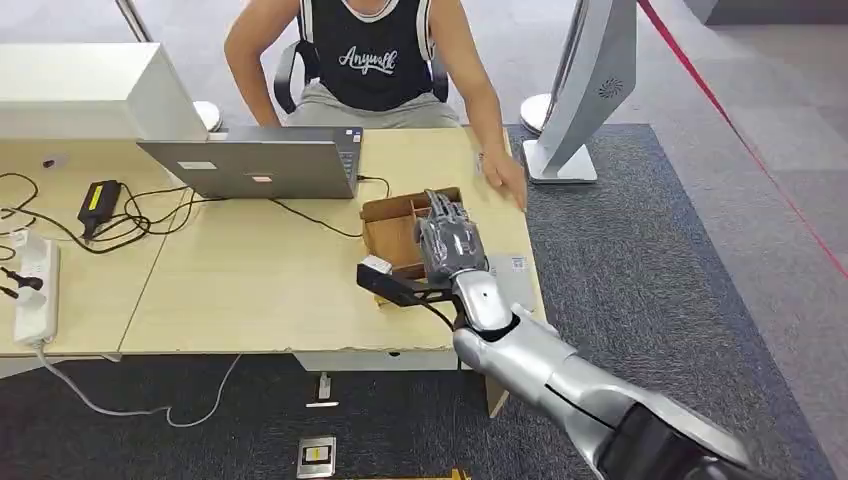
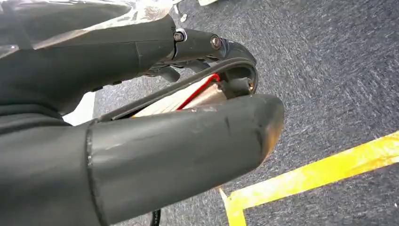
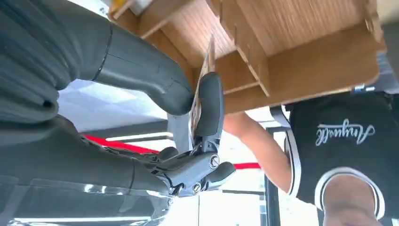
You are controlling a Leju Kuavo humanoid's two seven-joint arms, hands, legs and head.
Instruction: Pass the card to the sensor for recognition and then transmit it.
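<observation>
My right hand [image 1: 450,242] reaches over the brown wooden box [image 1: 392,222] near the table's right edge. In the right wrist view the thumb [image 3: 141,77] and a dark finger [image 3: 209,106] pinch a thin card [image 3: 207,59], seen edge-on, in front of the box's compartments [image 3: 301,52]. A black sensor [image 1: 392,287] with a white piece on top is fixed to my wrist, just in front of the box. My left hand [image 2: 179,117] hangs over dark carpet and holds nothing.
A person [image 1: 370,60] sits behind the table, one hand [image 1: 505,178] resting on it just beyond the box. A grey laptop [image 1: 255,165], cables and a power strip [image 1: 35,280] lie to the left. A white stand [image 1: 580,100] is at the right.
</observation>
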